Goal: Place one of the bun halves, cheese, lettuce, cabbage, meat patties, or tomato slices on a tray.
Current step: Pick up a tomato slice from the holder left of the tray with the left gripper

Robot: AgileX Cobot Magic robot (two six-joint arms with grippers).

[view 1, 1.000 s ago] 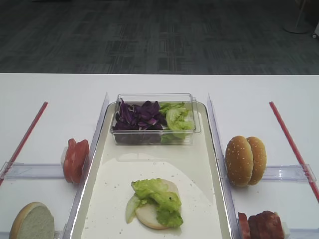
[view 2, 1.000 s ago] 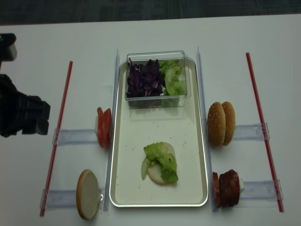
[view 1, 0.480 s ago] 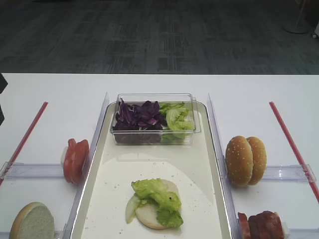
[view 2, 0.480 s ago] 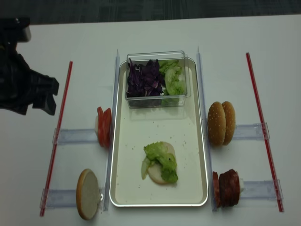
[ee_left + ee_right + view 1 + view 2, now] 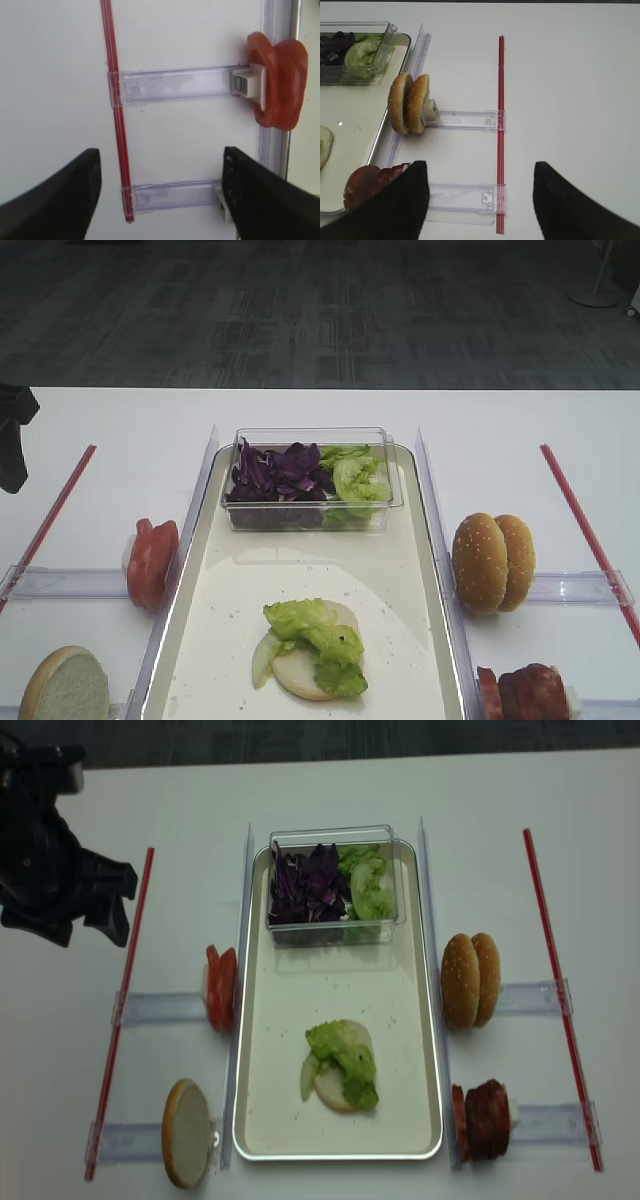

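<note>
While the left hand (image 5: 90,910) hung over the white bench (image 5: 560,800) outside the left red strip (image 5: 120,1010), its fingers (image 5: 60,195) stood wide apart with nothing between them. The right hand (image 5: 477,200) also stood spread and bare above the bench beside the right red strip (image 5: 500,130). The tomato slices (image 5: 221,989) stood on edge just left of the tray (image 5: 410,1020). On the tray lay a bun half (image 5: 332,1088) with lettuce (image 5: 342,1058) on it; cabbage (image 5: 306,885) sat in the clear tub (image 5: 330,833). Two bun tops (image 5: 471,980) and the meat patties (image 5: 482,1120) stood to the right of the tray.
</note>
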